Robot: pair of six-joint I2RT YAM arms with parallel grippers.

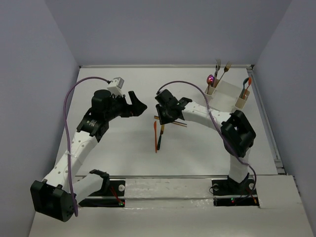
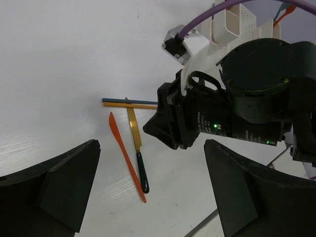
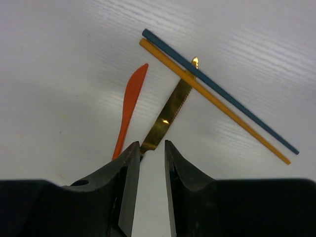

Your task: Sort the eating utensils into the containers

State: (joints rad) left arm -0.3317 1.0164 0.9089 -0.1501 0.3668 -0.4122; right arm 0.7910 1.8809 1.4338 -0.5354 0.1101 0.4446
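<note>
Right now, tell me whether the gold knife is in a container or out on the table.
Out. The gold knife lies flat on the table beside the orange knife, well apart from the containers.

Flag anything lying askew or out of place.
The gold knife crosses the yellow stick and blue stick mid-table, beside the orange knife. All four lie outside the containers.

Mid-table, an orange knife [image 3: 129,106] lies beside a gold knife [image 3: 170,111], whose blade crosses the paired blue stick [image 3: 232,101] and yellow stick [image 3: 237,121]. Forks [image 1: 222,66] stand in the far-right corner containers [image 1: 229,91].
</note>
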